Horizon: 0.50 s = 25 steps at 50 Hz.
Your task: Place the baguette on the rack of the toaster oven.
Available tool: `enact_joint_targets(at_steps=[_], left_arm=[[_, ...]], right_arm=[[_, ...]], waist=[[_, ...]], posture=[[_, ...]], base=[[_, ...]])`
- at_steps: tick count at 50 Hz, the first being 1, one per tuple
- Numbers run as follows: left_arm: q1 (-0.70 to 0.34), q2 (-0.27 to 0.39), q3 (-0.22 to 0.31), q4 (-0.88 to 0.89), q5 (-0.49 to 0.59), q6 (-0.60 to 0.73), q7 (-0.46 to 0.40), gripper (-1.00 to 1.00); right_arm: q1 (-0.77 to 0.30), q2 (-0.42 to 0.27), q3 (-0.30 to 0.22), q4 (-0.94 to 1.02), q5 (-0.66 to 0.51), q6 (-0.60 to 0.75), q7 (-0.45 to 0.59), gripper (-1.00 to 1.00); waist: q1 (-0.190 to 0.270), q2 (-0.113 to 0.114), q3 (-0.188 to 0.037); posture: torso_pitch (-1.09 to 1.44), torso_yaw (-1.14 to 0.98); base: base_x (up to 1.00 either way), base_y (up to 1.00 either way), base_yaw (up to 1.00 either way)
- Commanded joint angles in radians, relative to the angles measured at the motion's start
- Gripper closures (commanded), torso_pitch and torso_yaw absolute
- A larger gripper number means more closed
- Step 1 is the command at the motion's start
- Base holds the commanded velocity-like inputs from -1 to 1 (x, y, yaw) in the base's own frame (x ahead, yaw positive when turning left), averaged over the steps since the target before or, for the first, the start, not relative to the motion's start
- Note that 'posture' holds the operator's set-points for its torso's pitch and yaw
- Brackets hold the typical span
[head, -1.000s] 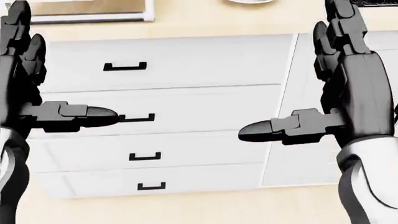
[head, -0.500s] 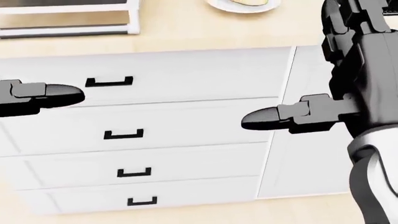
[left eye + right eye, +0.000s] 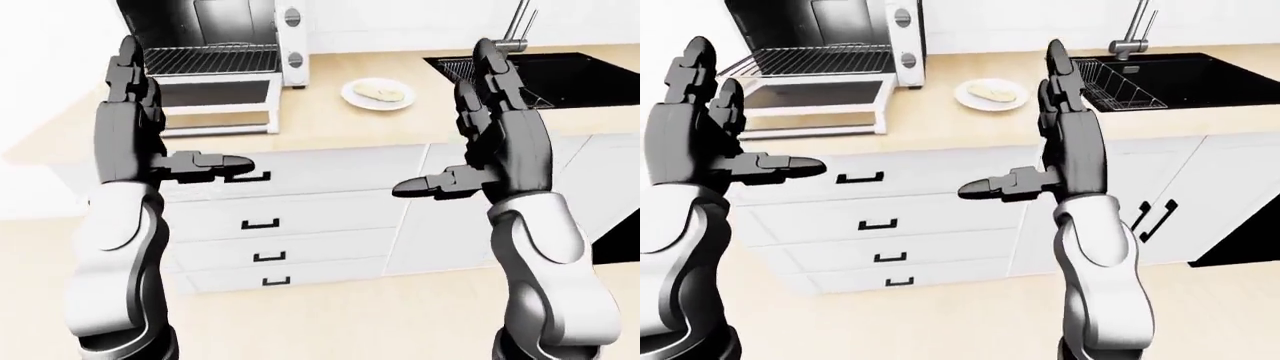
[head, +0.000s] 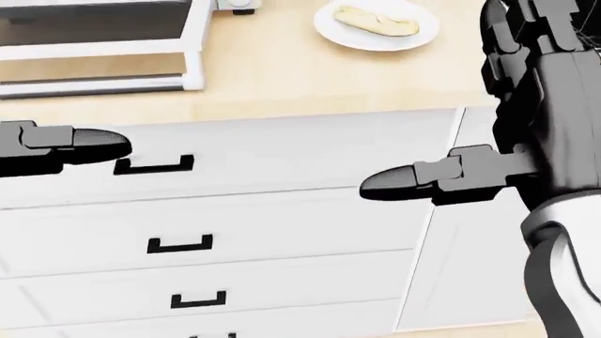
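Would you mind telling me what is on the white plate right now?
The plate on the counter holds the baguette, lying alone and uncovered. Neither hand touches it. What lies under the baguette is the plate.

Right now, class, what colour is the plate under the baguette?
White; the plate shows best in the head view.

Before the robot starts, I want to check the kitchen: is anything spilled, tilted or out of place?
Nothing stands out. The baguette lies on its plate, the toaster oven stands with its door open and its rack level. Both hands, left hand and right hand, are open and empty.
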Motion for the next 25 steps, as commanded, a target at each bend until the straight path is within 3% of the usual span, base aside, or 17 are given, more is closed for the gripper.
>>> enact_joint_targets(at_steps=[1, 3, 5, 6, 7, 8, 10, 14, 16, 18, 19, 20, 21, 25], left_arm=[[-0.033, 0.008, 0.0, -0.025, 0.003, -0.026, -0.003, -1.0], [-0.037, 0.01, -0.001, -0.025, 0.006, -0.025, -0.006, -1.0], [-0.041, 0.012, 0.0, -0.029, 0.008, -0.019, -0.008, -1.0], [-0.046, 0.011, -0.001, -0.031, 0.007, -0.013, -0.008, -1.0], [-0.046, 0.01, -0.002, -0.034, 0.008, -0.013, -0.007, -1.0], [-0.045, 0.007, -0.004, -0.034, 0.008, -0.012, -0.008, -1.0], [-0.041, 0.006, -0.006, -0.034, 0.012, -0.014, -0.01, -1.0], [-0.043, 0.001, -0.011, -0.037, 0.013, -0.013, -0.006, -1.0], [-0.044, -0.001, -0.013, -0.037, 0.017, -0.013, -0.01, -1.0], [-0.045, 0.0, -0.012, -0.042, 0.019, -0.006, -0.012, -1.0], [-0.046, -0.003, -0.008, -0.047, 0.015, -0.001, -0.012, -1.0], [-0.043, -0.001, -0.01, -0.047, 0.018, -0.003, -0.012, -1.0], [-0.04, -0.003, -0.011, -0.049, 0.019, -0.004, -0.012, -1.0], [-0.039, -0.003, -0.011, -0.056, 0.019, 0.0, -0.012, -1.0]], right_arm=[[-0.024, -0.008, -0.008, -0.019, -0.013, -0.027, 0.002, -1.0], [-0.024, -0.009, -0.006, -0.018, -0.018, -0.028, 0.008, -1.0], [-0.025, -0.005, -0.009, -0.018, -0.018, -0.029, 0.01, -1.0], [-0.025, -0.006, -0.009, -0.014, -0.02, -0.033, 0.012, -1.0], [-0.027, -0.003, -0.011, -0.014, -0.017, -0.032, 0.012, -1.0], [-0.028, -0.002, -0.012, -0.016, -0.016, -0.031, 0.011, -1.0], [-0.022, -0.001, -0.011, -0.015, -0.015, -0.035, 0.01, -1.0], [-0.023, -0.001, -0.009, -0.014, -0.015, -0.038, 0.011, -1.0], [-0.018, 0.001, 0.0, -0.009, -0.021, -0.046, 0.014, -1.0], [-0.017, 0.0, -0.008, -0.018, -0.02, -0.039, 0.018, -1.0], [-0.016, 0.001, -0.007, -0.019, -0.02, -0.039, 0.018, -1.0], [-0.014, 0.002, -0.004, -0.018, -0.022, -0.042, 0.018, -1.0], [-0.011, 0.004, -0.003, -0.018, -0.023, -0.044, 0.018, -1.0], [-0.006, 0.005, -0.012, -0.033, -0.017, -0.032, 0.02, -1.0]], waist=[[-0.002, 0.003, -0.011], [0.004, -0.028, -0.014], [0.005, -0.092, -0.032], [-0.006, -0.054, -0.019], [-0.001, -0.072, -0.015], [-0.008, -0.07, -0.015], [-0.012, -0.059, -0.018], [-0.019, -0.02, -0.003], [-0.025, 0.011, -0.005], [-0.03, 0.067, -0.025], [-0.025, 0.057, -0.03], [-0.018, 0.055, -0.021], [-0.02, 0.063, -0.013], [-0.007, 0.028, -0.016]], posture=[[0.0, 0.0], [0.0, 0.0], [0.0, 0.0], [0.0, 0.0], [0.0, 0.0], [0.0, 0.0], [0.0, 0.0], [0.0, 0.0], [0.0, 0.0], [0.0, 0.0], [0.0, 0.0], [0.0, 0.0], [0.0, 0.0], [0.0, 0.0]], base=[[0.26, 0.0, 0.0], [0.26, 0.02, 0.0], [0.26, 0.03, 0.0], [0.25, 0.03, 0.0], [0.25, 0.03, 0.0], [0.25, 0.05, 0.0], [0.26, 0.03, 0.0], [0.26, 0.04, 0.0], [0.26, 0.04, 0.0], [0.25, 0.04, 0.0], [0.26, 0.05, 0.0], [0.26, 0.03, 0.0], [0.27, 0.04, 0.0], [0.25, 0.04, 0.0]])
